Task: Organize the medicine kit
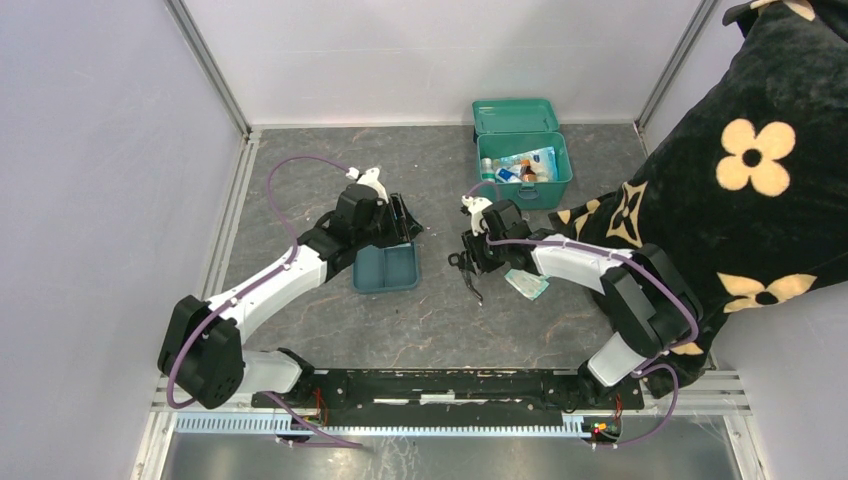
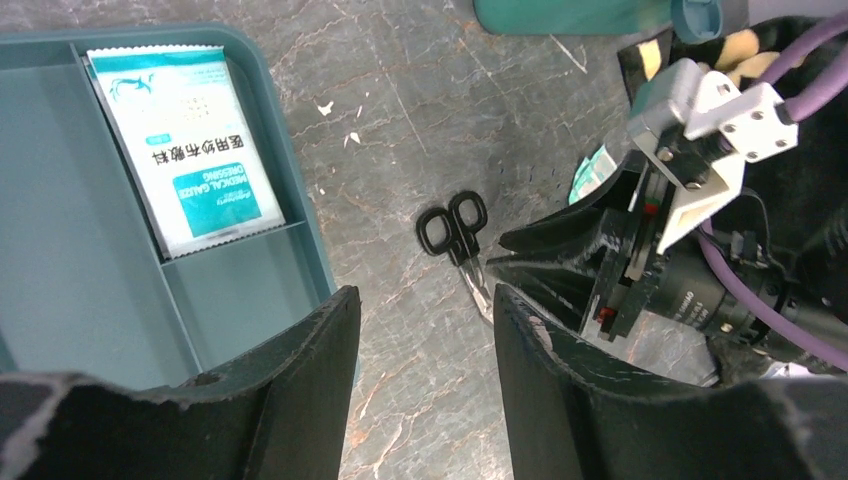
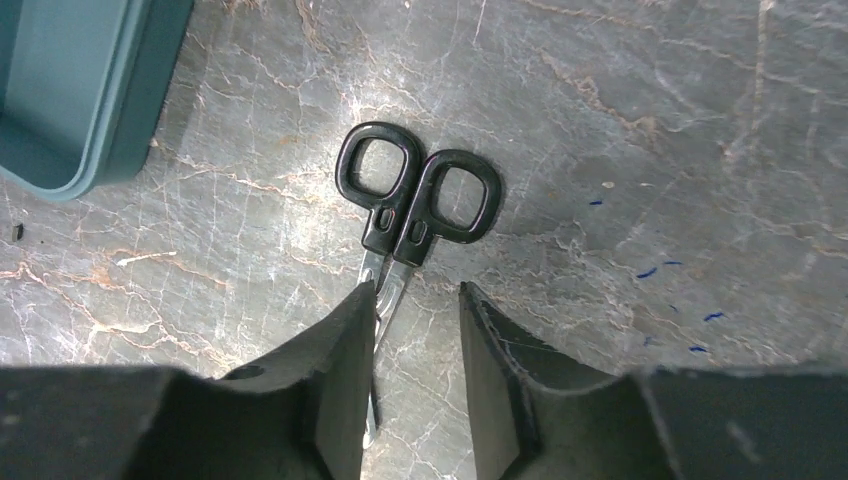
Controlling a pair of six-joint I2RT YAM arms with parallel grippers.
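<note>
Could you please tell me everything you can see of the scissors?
The scissors are small, with two black, plastic-looking loop handles and slim metal blades, shut. They lie flat on the grey marbled table, beside the teal tray. The blades run into the open right gripper, tips visible beside one finger; contact is unclear.

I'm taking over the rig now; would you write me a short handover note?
Left gripper: open, empty, at the edge of the tray.
Right gripper: open, low over the blades of the scissors, not gripping.
Kit: lid open, several items inside.
Done: gauze packet in the tray.
Left: scissors and a loose packet lie on the table.
</note>
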